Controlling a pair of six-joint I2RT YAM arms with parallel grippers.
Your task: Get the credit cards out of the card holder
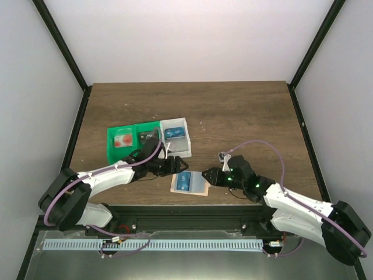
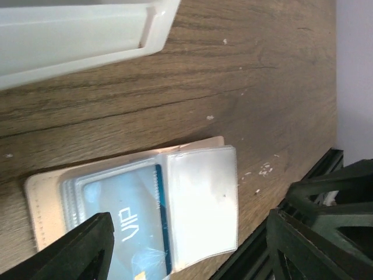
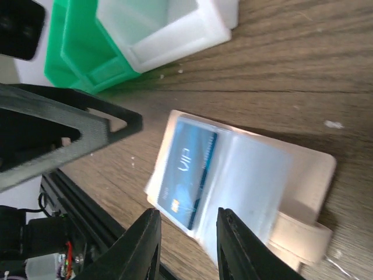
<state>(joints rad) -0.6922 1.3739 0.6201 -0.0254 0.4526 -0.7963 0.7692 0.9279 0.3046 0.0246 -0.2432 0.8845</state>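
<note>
Card holder (image 1: 200, 186) lies open flat on the tabletop (image 1: 233, 111), near the front edge, between my two arms. Tan outside, clear sleeves facing up. Blue card (image 2: 125, 216) with white "VIP" print sits inside the sleeve on the half toward my left arm. The other half shows only a clear sleeve with glare on it. A tan strap sticks off the holder's edge on the right-arm side.

Left gripper (image 2: 189, 227) hangs over the holder, just above its rear-left part. Jaws stand wide apart with nothing between them, and the holder shows in the gap in the left wrist view.

Right gripper (image 3: 187, 213) sits at the holder's right edge, above the tabletop. Jaws are apart by a narrow gap, not clamped on anything I can see. The tips sit off the holder's edge.

Green tray (image 1: 113, 153) is behind the holder to the left. A pale card with red circles (image 1: 122, 140) lies in its left compartment. White box (image 1: 184, 123) sits touching the tray's right side. A second blue card lies inside the box.

Cards are out in the tray and the box, and one blue card is not yet out of the holder.
</note>
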